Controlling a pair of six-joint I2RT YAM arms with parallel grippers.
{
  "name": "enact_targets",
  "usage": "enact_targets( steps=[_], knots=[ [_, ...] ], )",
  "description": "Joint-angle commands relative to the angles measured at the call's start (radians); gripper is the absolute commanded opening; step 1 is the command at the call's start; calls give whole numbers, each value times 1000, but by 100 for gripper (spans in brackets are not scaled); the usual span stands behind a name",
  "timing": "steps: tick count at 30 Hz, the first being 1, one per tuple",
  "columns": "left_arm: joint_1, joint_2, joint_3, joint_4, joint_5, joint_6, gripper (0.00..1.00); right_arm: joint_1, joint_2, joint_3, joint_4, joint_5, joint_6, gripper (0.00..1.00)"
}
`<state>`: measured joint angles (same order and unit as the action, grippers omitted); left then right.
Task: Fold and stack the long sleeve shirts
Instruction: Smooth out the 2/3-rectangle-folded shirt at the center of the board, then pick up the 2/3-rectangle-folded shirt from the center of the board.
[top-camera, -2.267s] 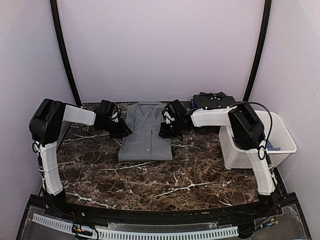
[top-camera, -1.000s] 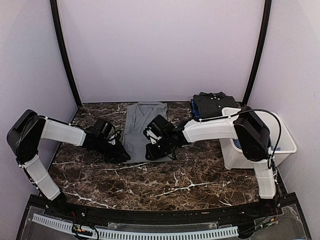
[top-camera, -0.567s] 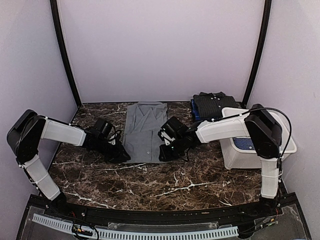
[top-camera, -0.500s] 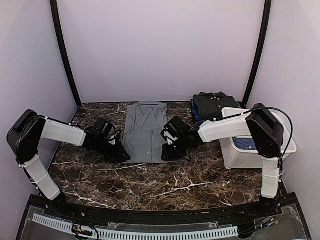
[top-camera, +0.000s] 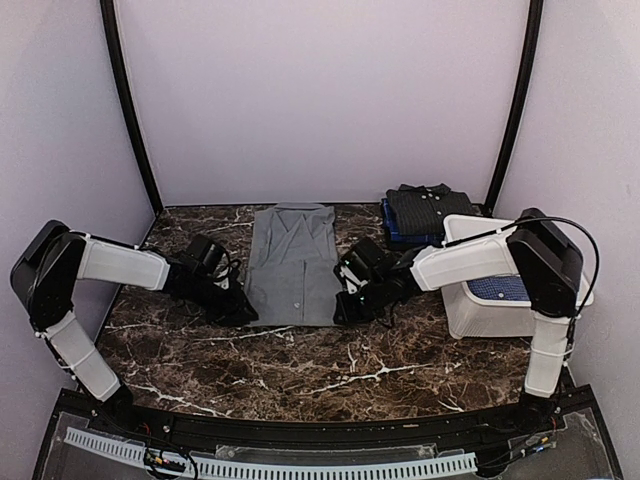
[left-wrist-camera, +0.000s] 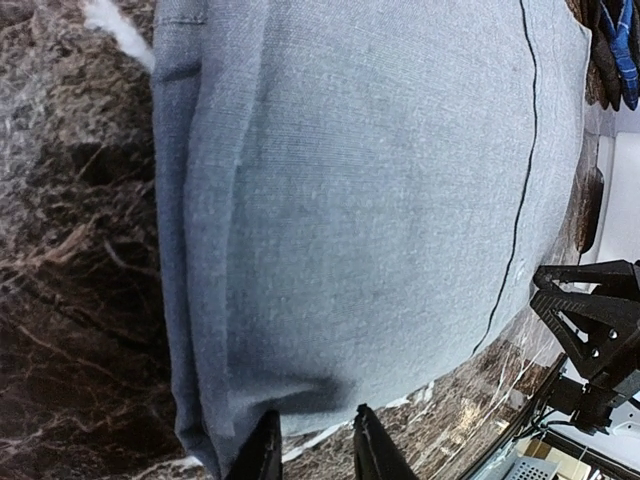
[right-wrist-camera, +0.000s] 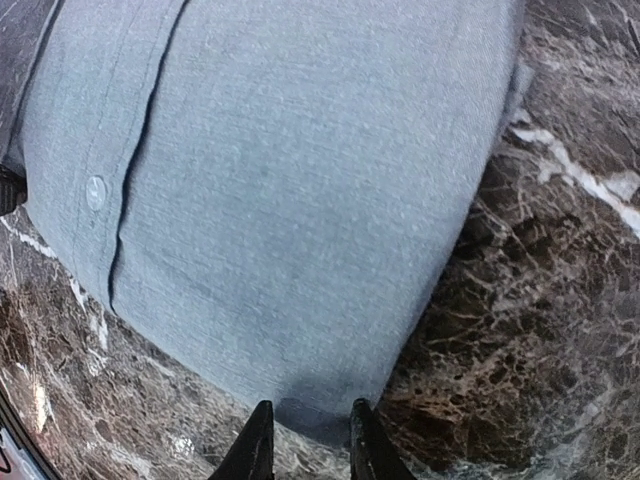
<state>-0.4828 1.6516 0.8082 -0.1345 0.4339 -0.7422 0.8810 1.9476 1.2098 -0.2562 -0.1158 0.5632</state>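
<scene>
Open passage is offered across the near half of the marble table — bare stone. The right side is blocked by the white tub, the back right corner by stacked dark shirts, the middle by the grey shirt.

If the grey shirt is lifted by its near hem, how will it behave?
Probably floppy: the grey shirt lies flat with soft folded edges, so it should drape and sag. Thin cloth, so likely light. It may slide on the glossy marble table.
</scene>
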Motion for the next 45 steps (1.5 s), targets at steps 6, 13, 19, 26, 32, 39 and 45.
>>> enact_targets(
  steps=[6,13,19,26,32,39,45],
  knots=[
    [1,-101,3,-126,-79,32,24,-5,-78,-50,-55,36,6,24],
    [6,-144,-7,-164,-129,52,24,-6,-71,-49,-42,43,-1,24],
    [6,-149,-25,-141,-116,84,24,5,-51,-28,-49,40,-17,24],
    [-1,-131,-44,-108,-128,111,25,21,-31,-25,-52,44,-22,23],
    [-4,-102,-54,-108,-185,98,23,21,-36,-33,-56,49,-19,23],
    [-4,-71,-53,-125,-222,94,21,21,-44,-34,-60,52,-16,23],
    [-7,-67,-48,-148,-233,101,19,22,-54,-33,-61,57,-15,22]
  ],
)
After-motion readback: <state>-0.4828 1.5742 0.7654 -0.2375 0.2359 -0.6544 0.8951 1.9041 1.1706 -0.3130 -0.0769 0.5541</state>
